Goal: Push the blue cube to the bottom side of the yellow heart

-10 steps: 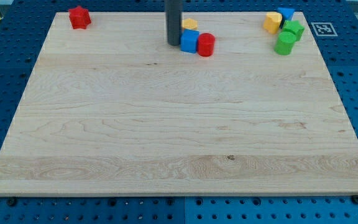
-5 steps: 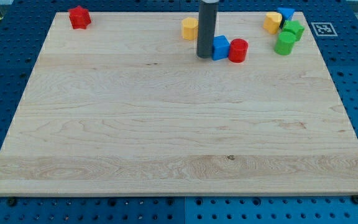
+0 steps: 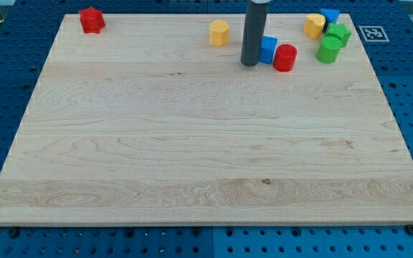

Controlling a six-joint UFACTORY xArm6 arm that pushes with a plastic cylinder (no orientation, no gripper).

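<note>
Shifted toward the view's right: my tip (image 3: 249,64), touching blue cube (image 3: 268,49), half hidden, against red cylinder (image 3: 285,57). No hand fitted.

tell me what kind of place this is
Probably a robotics lab bench: a wooden board of small coloured blocks lies on a blue perforated table, with a printed marker tag beside it.

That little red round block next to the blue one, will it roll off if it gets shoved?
Probably not: the red cylinder stands on its flat end, so it should slide. It touches the blue cube, which my tip presses from the view's left, so likely both move together over the smooth wooden board.
</note>
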